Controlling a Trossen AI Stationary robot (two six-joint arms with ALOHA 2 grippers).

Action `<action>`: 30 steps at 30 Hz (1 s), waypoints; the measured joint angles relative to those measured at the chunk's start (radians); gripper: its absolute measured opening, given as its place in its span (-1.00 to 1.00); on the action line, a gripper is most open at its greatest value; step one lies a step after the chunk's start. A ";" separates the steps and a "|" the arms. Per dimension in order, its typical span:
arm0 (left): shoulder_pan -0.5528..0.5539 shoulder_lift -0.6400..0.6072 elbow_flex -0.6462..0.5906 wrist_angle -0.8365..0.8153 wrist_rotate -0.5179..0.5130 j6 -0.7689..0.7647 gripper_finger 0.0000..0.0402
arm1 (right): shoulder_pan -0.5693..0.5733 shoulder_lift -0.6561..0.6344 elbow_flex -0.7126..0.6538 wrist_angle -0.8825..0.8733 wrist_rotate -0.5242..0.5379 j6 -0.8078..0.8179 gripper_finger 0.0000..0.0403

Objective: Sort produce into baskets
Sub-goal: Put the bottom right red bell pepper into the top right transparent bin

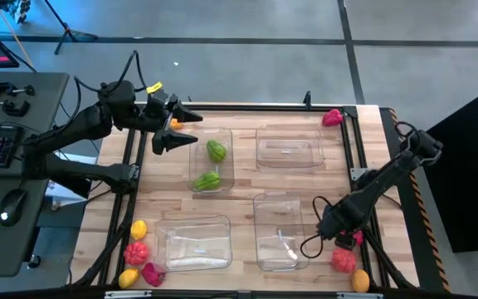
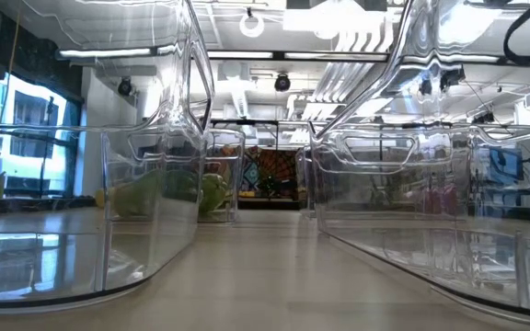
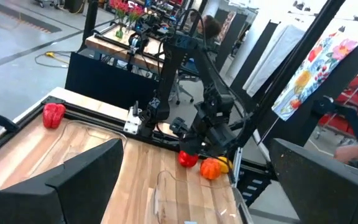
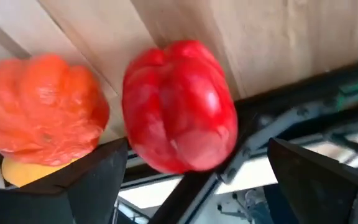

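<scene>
1. A red pepper [image 4: 179,106] lies on the bench [image 1: 239,187] at its right near corner, just beside an orange piece [image 4: 39,112] and a yellow one [image 1: 361,280].
2. The right gripper [image 1: 347,238] hangs just over the red pepper, jaws apart, nothing held.
3. Two green pieces [image 1: 212,166] sit in the far-left basket [image 1: 226,170]; the other three baskets hold nothing.
4. The left gripper [image 1: 187,129] hovers beside that basket, jaws apart.

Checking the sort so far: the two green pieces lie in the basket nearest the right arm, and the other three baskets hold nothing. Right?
Not quite. The high view shows the two green pieces in the basket beside the left gripper, not near the right arm. The other three baskets hold nothing.
</scene>
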 joint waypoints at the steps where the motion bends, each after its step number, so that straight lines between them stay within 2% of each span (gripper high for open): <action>1: 0.000 0.000 0.000 0.000 0.000 -0.010 0.94 | 0.006 0.000 -0.012 0.015 -0.002 -0.001 0.87; 7: 0.000 0.000 0.000 0.009 -0.011 -0.057 0.94 | 0.036 0.006 -0.098 0.163 -0.012 0.044 0.87; 15: 0.000 0.000 0.000 0.032 -0.054 -0.063 0.94 | 0.058 0.006 -0.177 0.238 -0.055 0.050 0.86; 19: 0.000 0.000 0.000 0.033 -0.059 -0.063 0.94 | 0.058 0.006 -0.166 0.236 -0.028 0.069 0.74; 24: 0.000 0.000 0.000 0.033 -0.060 -0.062 0.94 | 0.058 0.006 -0.087 0.174 0.004 0.070 0.37; 28: 0.000 -0.001 0.000 0.033 -0.062 -0.047 0.94 | 0.041 -0.020 0.075 -0.002 0.112 0.041 0.35; 30: 0.000 -0.002 0.000 0.034 -0.062 -0.038 0.94 | 0.013 -0.038 0.177 -0.064 0.230 0.047 0.35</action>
